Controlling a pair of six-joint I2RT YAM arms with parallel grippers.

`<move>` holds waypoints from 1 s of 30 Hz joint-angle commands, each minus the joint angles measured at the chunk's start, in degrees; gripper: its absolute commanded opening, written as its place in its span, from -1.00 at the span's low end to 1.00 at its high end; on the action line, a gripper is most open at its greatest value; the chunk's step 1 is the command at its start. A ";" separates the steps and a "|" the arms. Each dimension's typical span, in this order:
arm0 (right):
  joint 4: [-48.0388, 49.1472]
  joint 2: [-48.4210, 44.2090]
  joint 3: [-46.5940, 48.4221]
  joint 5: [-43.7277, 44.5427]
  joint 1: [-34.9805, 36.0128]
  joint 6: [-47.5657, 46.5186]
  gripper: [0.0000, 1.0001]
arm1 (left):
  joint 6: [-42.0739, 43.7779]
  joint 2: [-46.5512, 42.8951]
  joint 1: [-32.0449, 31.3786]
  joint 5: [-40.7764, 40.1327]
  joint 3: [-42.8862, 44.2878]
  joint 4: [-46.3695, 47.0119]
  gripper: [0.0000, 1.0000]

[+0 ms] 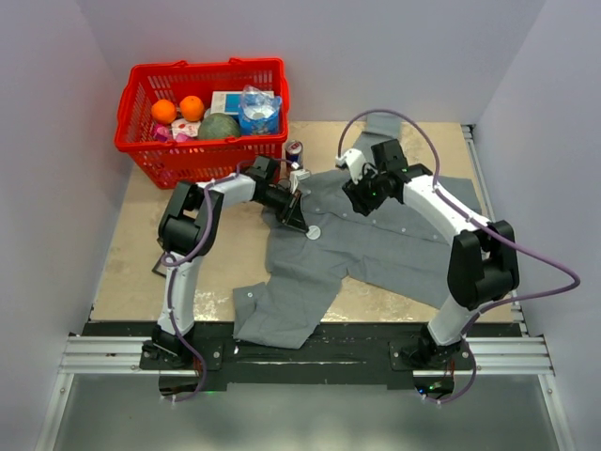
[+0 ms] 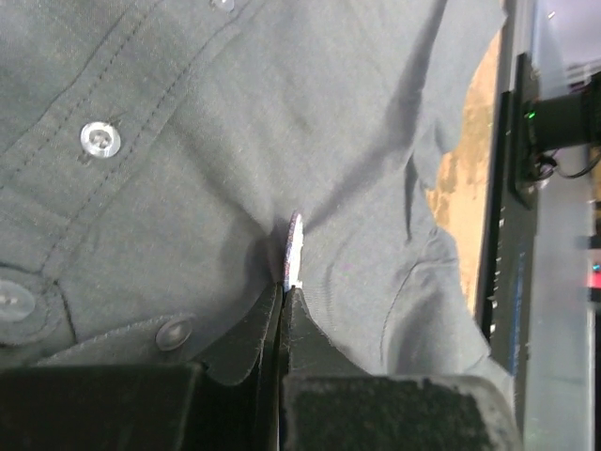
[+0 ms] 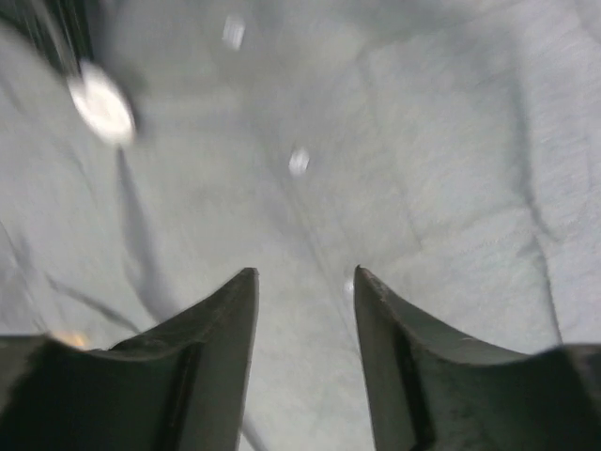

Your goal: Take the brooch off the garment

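The garment point(image 1: 376, 249) is a grey button-up shirt spread across the table. The brooch point(image 1: 314, 231) is a small round disc on its chest, pale from above. My left gripper point(image 1: 302, 224) reaches onto the shirt from the left. In the left wrist view the left gripper point(image 2: 286, 289) is shut, with the brooch point(image 2: 294, 246) edge-on at its tips and cloth point(image 2: 188, 141) creased around it. My right gripper point(image 1: 360, 195) hovers over the shirt's upper chest. Seen from its wrist, the right gripper point(image 3: 302, 272) is open over bare cloth point(image 3: 451, 141), with the brooch point(image 3: 101, 108) at upper left.
A red basket point(image 1: 188, 164) with oranges and packets stands at the back left. A drink can point(image 1: 294, 152) stands just right of it, near the shirt collar. A dark flat object point(image 1: 161, 268) lies by the left arm. Pale shirt buttons point(image 2: 100, 139) sit near the brooch.
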 commanded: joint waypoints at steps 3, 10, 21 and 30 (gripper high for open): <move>-5.80 -1.63 -7.93 3.32 -1.45 -22.22 -0.17 | 13.22 -5.92 -0.37 -6.17 2.50 -8.74 -1.00; -0.89 6.10 -6.88 10.83 -3.11 -11.53 -0.28 | 14.09 -9.96 -1.86 -9.33 -1.46 -10.94 -1.00; -4.48 24.12 11.48 11.76 -20.43 -2.10 -0.29 | 17.08 -16.37 -5.47 -11.53 0.39 -14.37 -1.00; -7.30 11.31 11.34 -7.28 -19.03 -0.95 -0.19 | 26.21 -26.90 -5.47 -20.04 3.20 -23.40 -1.00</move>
